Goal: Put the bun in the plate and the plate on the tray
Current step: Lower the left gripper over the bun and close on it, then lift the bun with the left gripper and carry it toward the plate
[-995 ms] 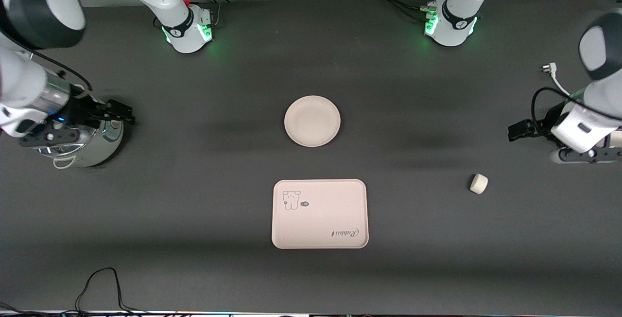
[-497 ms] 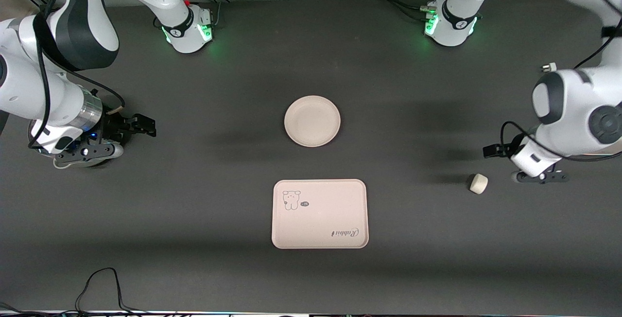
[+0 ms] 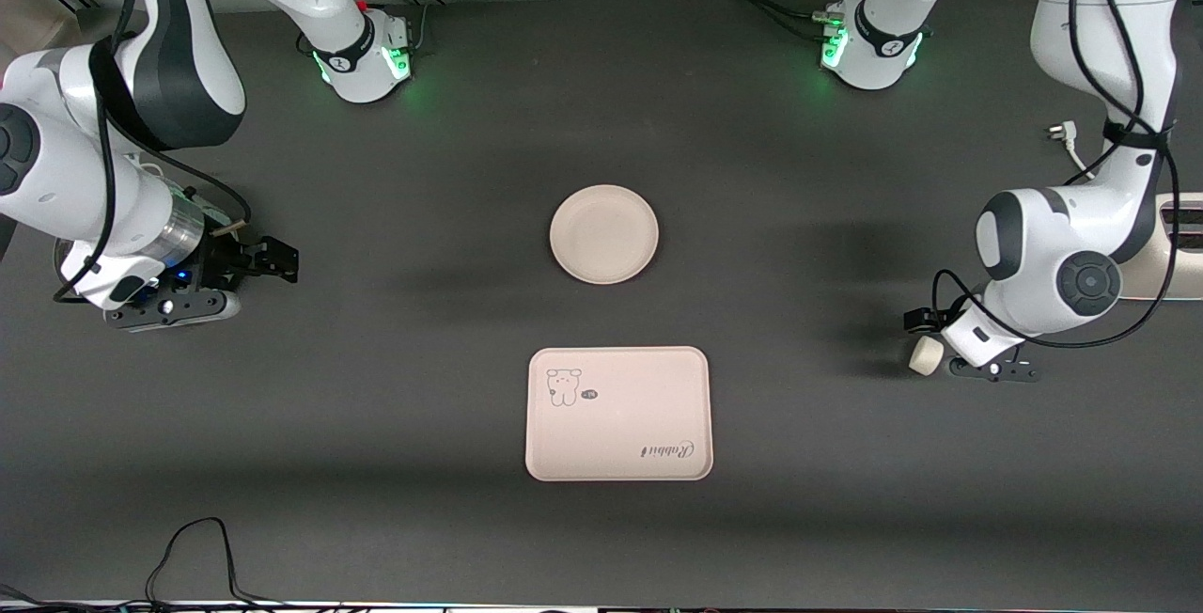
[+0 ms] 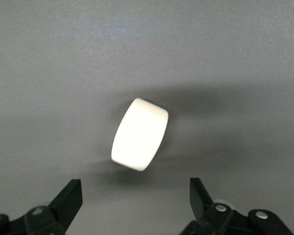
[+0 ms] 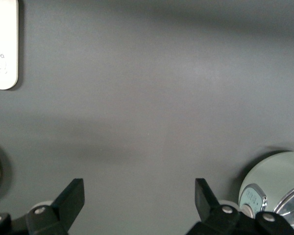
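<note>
The off-white bun [image 3: 926, 355] lies on the dark table toward the left arm's end; in the left wrist view it [image 4: 139, 142] sits just ahead of the open fingers. My left gripper [image 3: 992, 371] hovers low beside the bun, open and empty [image 4: 135, 196]. The round cream plate [image 3: 603, 234] lies at the table's middle. The cream-pink tray [image 3: 617, 413] with the animal drawing lies nearer the front camera than the plate. My right gripper [image 3: 169, 309] is open and empty [image 5: 139, 196] at the right arm's end, well away from all three.
A silver pot [image 5: 272, 188] stands under the right arm. A white appliance [image 3: 1170, 246] and a white plug [image 3: 1062, 132] lie at the left arm's end. A black cable [image 3: 197, 547] loops at the table's front edge.
My left gripper has come down and toward the bun, ending right beside it. My right arm has shifted a little over the pot. Bun, plate and tray have not moved.
</note>
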Robot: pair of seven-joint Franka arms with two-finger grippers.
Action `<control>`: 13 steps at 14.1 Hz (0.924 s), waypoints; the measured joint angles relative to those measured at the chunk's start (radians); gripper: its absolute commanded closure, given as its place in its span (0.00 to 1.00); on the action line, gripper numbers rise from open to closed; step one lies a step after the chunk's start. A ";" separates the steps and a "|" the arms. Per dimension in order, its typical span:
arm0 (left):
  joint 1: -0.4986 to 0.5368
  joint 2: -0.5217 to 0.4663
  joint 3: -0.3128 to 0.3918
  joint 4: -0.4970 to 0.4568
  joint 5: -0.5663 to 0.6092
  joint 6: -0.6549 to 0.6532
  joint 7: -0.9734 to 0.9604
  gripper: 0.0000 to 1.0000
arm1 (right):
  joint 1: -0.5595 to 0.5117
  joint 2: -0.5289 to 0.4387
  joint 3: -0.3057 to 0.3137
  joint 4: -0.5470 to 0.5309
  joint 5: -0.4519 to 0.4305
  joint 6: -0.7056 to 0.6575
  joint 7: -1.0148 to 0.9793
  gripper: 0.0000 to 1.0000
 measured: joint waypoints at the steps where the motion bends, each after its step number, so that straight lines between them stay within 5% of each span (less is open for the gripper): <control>1: -0.002 0.009 -0.002 0.000 0.000 0.016 0.003 0.02 | -0.002 0.007 0.000 0.000 -0.001 0.010 0.000 0.00; 6: -0.008 0.045 -0.005 0.014 0.000 0.079 0.024 0.15 | -0.004 0.007 -0.009 0.006 -0.001 0.031 0.000 0.00; 7: -0.008 0.054 -0.005 0.019 0.000 0.094 0.025 0.32 | -0.004 0.007 -0.010 0.005 0.000 0.031 0.000 0.00; 9: -0.008 0.074 -0.005 0.023 0.000 0.128 0.027 0.86 | -0.004 0.021 -0.010 0.002 0.003 0.037 0.001 0.00; 10: -0.008 0.082 -0.005 0.023 0.000 0.138 0.028 0.96 | -0.004 0.027 -0.009 0.002 0.004 0.037 0.002 0.00; 13: -0.008 0.087 -0.005 0.030 0.000 0.144 0.029 0.93 | 0.000 0.030 -0.005 0.002 0.045 -0.018 0.005 0.00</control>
